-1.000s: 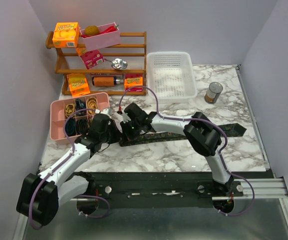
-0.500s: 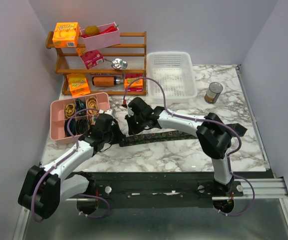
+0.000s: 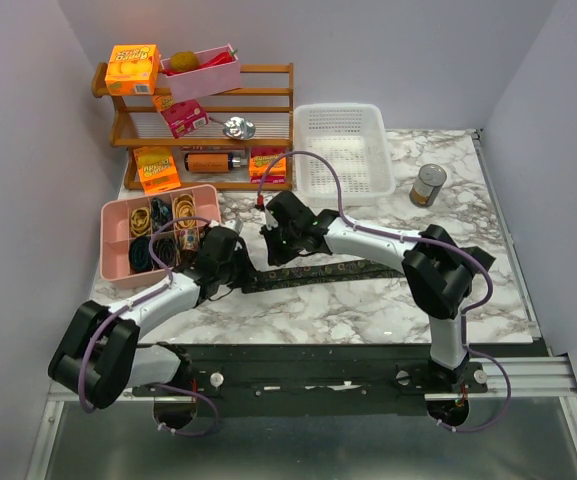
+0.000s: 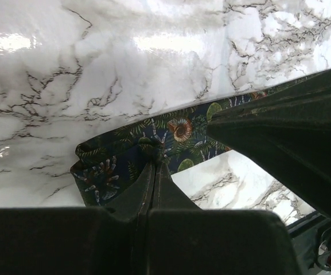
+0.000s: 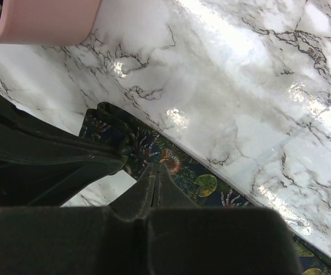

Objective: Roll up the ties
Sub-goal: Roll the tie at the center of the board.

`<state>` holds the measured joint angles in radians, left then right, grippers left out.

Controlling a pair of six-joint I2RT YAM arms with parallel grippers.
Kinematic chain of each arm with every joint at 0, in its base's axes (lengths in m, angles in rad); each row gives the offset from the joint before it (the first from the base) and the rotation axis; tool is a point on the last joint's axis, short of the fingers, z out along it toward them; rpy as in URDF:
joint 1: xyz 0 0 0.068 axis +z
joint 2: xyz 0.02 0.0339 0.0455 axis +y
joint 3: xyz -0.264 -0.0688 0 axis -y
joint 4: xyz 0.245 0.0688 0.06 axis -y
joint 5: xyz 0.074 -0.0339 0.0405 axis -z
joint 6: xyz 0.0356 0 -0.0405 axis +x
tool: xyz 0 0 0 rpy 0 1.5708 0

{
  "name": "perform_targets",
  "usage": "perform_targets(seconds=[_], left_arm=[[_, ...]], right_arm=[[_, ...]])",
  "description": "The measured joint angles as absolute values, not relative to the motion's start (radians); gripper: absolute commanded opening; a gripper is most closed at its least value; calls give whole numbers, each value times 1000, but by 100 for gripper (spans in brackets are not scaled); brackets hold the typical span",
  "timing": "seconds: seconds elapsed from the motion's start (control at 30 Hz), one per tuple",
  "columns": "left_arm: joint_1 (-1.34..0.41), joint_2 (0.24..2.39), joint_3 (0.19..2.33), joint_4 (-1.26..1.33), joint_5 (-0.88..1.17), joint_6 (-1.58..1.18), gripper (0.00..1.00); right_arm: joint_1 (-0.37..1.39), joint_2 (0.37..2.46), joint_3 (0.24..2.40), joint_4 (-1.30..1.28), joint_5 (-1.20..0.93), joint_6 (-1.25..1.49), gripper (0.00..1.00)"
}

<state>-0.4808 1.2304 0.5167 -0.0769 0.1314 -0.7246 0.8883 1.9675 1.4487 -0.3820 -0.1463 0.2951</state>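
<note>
Both tools are clamped shut, but only the left is down on the tie's narrow end. The left tool [image 4: 155,167] is pinching a little pucker of fabric right at the tip, and the right tool [image 5: 155,168] is raised above the tie [image 5: 179,166] just beside it.

Compared with a second ago, the left arm [image 3: 138,305] is swinging in toward the middle and the right tool is pulling further from the near edge. So the two are still close together over that end.

The tie itself is barely shifting. It's lying flat along the counter [image 3: 368,310], running off to the right, with the wide end poking out behind the right arm [image 3: 438,275].

No coil is showing yet, so I'm guessing they're just getting set for the first turn, and the rolling is basically all still waiting to happen.

Further back, the pink tray [image 3: 108,245] of loops [image 3: 153,215], the rack [image 3: 278,100], the basket [image 3: 343,112] and the can [image 3: 428,185] are staying put.
</note>
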Motion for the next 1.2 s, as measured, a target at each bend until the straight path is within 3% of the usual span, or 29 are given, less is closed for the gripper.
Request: perform_targets(seconds=[0.03,0.07,0.13,0.23,0.97,1.13,1.2], left_arm=[[-484,1238,517,-72,131,-727,27],[-487,1248,517,-66,131,-729,35],[-492,1257,517,-59,132,-732,47],[-496,1258,517,-44,132,-748,54],[-498,1134,466,-2,140,-809,56],[-498,1102,461,-33,134,-809,48],[-498,1100,456,-39,134,-809,38]], right_arm=[[888,1967,1448,-384,-146,295,1],[888,1967,1448,-385,-146,295,1],[888,1967,1446,-385,-146,295,0],[888,1967,1443,-387,-147,294,0],[886,1969,1443,-383,-256,276,1],[882,1972,1443,-375,-310,274,0],[881,1975,1443,-368,-326,272,0]])
